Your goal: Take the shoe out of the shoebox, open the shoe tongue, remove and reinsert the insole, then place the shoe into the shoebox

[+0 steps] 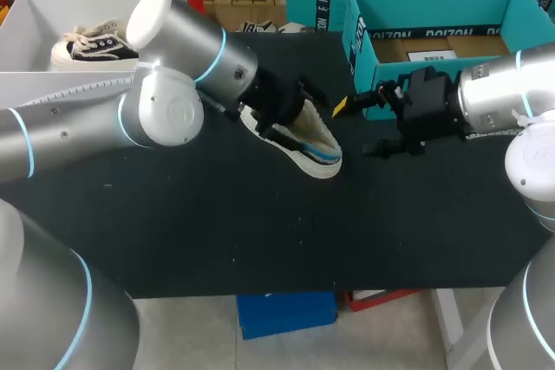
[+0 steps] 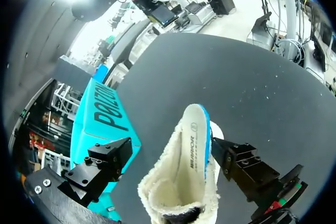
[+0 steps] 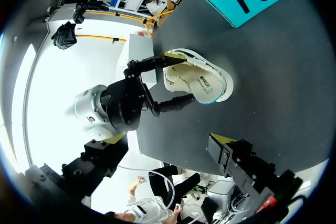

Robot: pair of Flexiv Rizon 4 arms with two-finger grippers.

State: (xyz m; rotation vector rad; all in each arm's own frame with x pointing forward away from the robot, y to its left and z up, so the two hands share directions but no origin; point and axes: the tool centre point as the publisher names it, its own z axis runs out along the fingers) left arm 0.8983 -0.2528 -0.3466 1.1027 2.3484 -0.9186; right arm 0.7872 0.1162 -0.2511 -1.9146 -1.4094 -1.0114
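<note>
Head view, for starters: got the shoe (image 1: 314, 146) out on the worktop (image 1: 217, 231), just left of the box (image 1: 434, 6), lying with its long axis far-left to near-right. Got the left end effector (image 1: 292, 115) spread open around the shoe, touching on one side only, not clamping by the look of it. Got the right end effector (image 1: 354, 128) open and empty just right of the heel, so probably handier for pulling the insole (image 2: 197, 145). Can spot lettering on insole and box side, not spelling it out.
</note>
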